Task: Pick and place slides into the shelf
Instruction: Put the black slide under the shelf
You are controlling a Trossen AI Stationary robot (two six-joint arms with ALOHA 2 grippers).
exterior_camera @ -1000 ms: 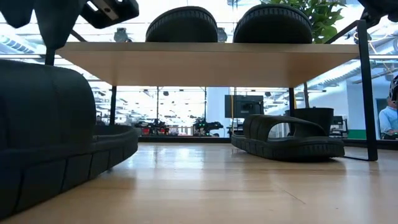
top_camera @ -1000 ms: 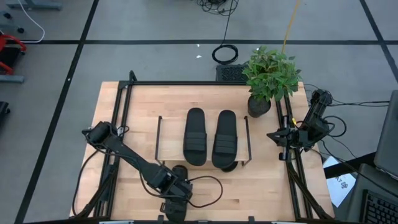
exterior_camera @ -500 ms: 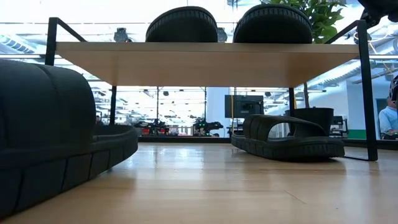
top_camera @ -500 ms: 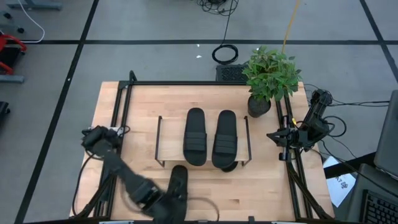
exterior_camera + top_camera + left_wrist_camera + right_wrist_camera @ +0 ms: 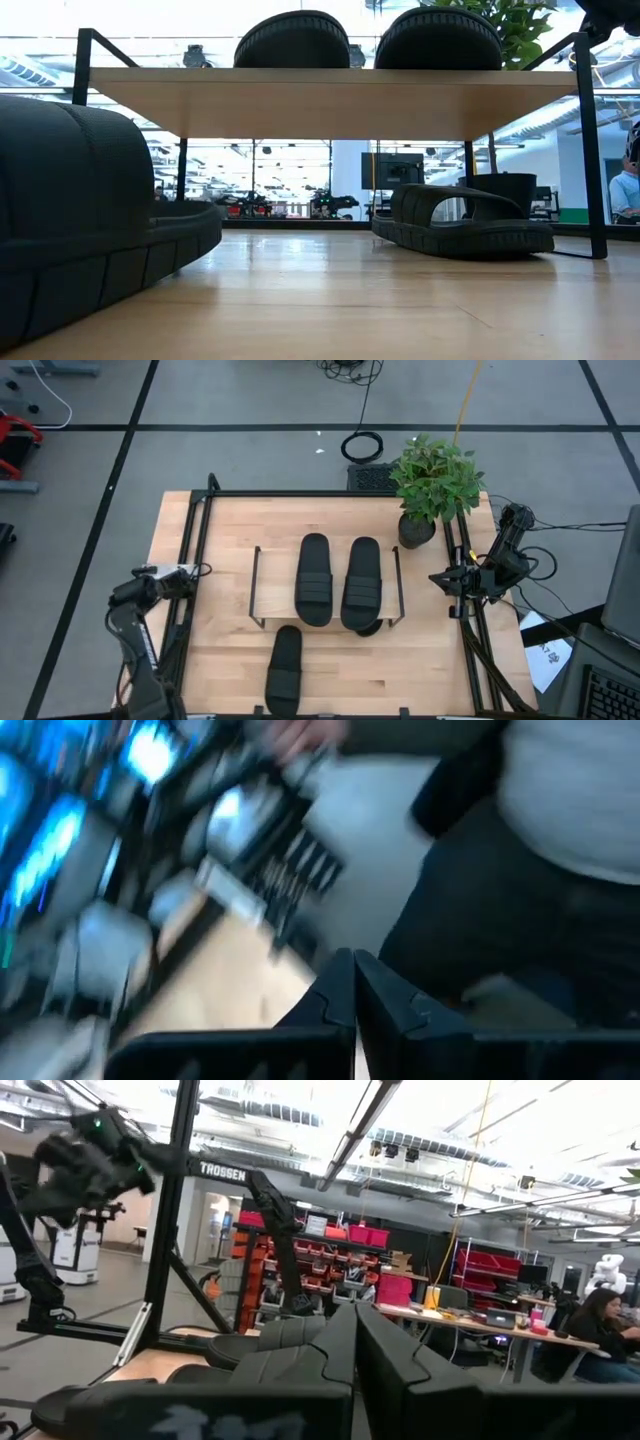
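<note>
Slide (image 5: pixel 284 667) lies on table in front of shelf (image 5: pixel 258 582), well apart from closed left end effector (image 5: pixel 354 982).

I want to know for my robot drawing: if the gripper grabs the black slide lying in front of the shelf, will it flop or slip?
The slide probably holds its shape: in the low view its sole looks thick and chunky. The ribbed strap and matte surface should give fingers grip, so slipping seems unlikely. It lies flat on the table, so it shouldn't roll.

Potted plant (image 5: pixel 433 485) at the table's (image 5: pixel 220 550) far right corner, coiled cable (image 5: pixel 362 447) on floor
</note>
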